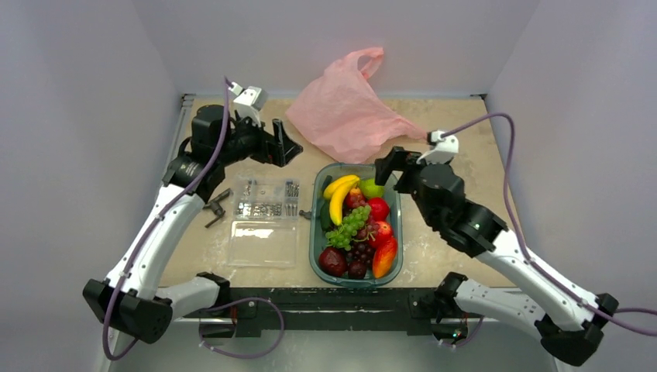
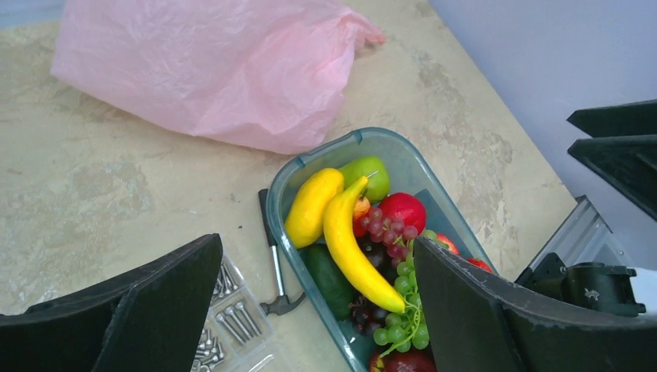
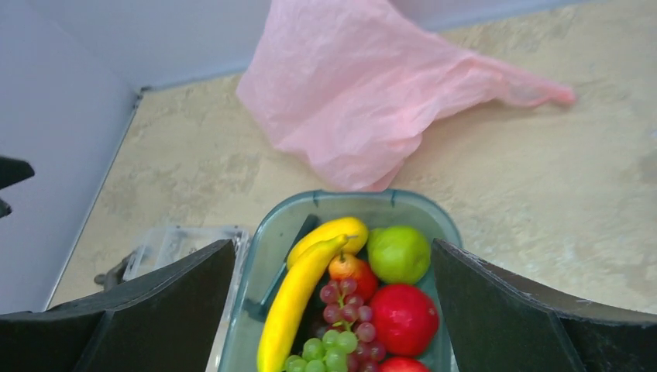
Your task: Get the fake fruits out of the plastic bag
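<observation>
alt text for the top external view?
Green tray of fake fruits sits mid-table, the left gripper and right gripper open and empty beside its far end. A pink plastic bag lies collapsed behind it, a clear parts box to its left.

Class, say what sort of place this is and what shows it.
Probably a robotics lab cell: two robot arms bolted at the table edge, plain walls boxing it in, and a clear screw box beside a tray of fake fruit.
</observation>
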### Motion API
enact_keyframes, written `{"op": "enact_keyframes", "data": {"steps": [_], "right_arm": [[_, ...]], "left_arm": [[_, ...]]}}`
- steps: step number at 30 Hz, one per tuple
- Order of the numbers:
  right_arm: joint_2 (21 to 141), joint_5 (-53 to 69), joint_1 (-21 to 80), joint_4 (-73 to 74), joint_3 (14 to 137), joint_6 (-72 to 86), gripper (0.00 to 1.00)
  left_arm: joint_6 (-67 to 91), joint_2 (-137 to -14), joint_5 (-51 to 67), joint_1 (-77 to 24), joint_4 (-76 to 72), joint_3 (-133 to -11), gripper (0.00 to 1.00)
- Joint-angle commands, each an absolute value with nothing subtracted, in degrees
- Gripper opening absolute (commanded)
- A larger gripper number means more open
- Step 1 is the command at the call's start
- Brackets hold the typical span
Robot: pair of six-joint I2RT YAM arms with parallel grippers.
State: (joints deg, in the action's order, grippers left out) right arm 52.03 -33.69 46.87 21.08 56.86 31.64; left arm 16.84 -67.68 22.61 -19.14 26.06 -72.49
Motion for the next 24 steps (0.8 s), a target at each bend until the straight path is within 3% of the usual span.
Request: {"op": "enact_keyframes", "data": {"steps": [1, 15, 24], "right_arm": [[44.8, -42.1, 47.1, 23.2, 59.1, 22.1, 0.99], [31.5, -49.1, 47.1, 21.5, 60.6, 17.3, 0.99], [28.8, -48.9, 47.1, 14.7, 56.5, 17.5, 0.99]], "left_arm": [[16.7, -59.2, 21.6, -19.4, 22.7, -70.9, 0.93], [14.6, -37.5, 10.9, -19.4, 37.8, -76.0, 0.98], [15.5, -34.1, 7.5, -19.4, 39.3, -76.5, 0.97]]}}
